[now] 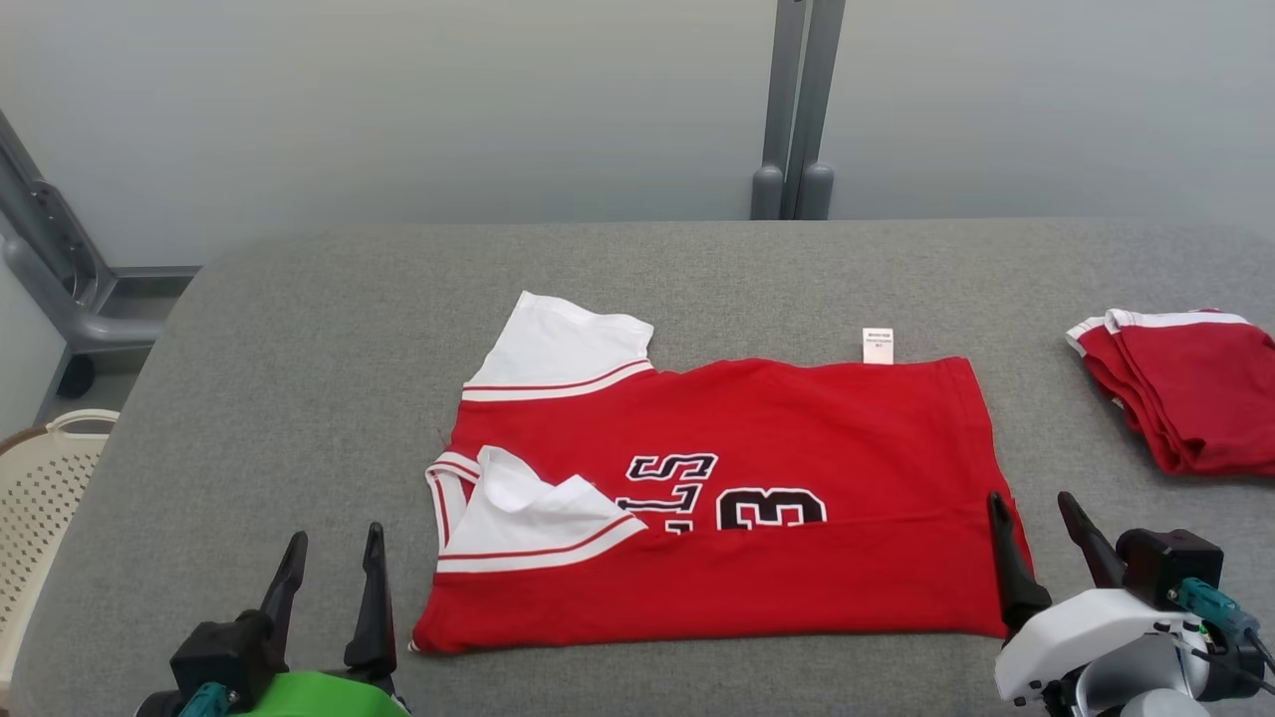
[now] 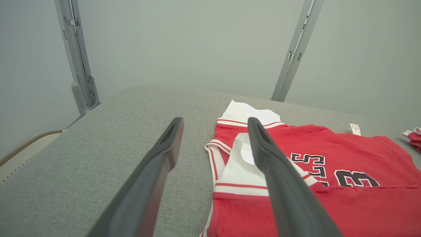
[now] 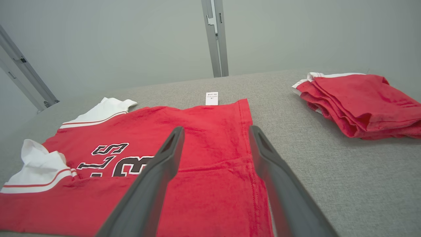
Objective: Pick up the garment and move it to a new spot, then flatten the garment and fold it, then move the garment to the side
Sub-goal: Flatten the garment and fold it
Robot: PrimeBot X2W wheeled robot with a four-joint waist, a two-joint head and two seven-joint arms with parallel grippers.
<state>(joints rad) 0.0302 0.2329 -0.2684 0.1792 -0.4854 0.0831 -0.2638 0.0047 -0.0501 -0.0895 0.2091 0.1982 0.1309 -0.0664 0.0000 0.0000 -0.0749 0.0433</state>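
Note:
The garment (image 1: 757,438) is a red jersey with white sleeves and black lettering, lying flat on the grey table with its near edge folded up over the print. It also appears in the left wrist view (image 2: 345,197) and in the right wrist view (image 3: 204,138). My left gripper (image 1: 334,548) stands open just left of the jersey's near left corner, holding nothing. My right gripper (image 1: 1036,513) stands open at the jersey's near right corner, one finger over the red hem, nothing held. The left wrist view shows my left gripper (image 2: 215,123) open; the right wrist view shows my right gripper (image 3: 215,130) open above the fabric.
A folded pile of red garments (image 1: 1185,388) lies at the table's right edge, also in the right wrist view (image 3: 358,102). A cream perforated basket (image 1: 45,488) stands off the table's left side. Grey frame posts (image 1: 797,110) rise behind the grey table (image 1: 299,378).

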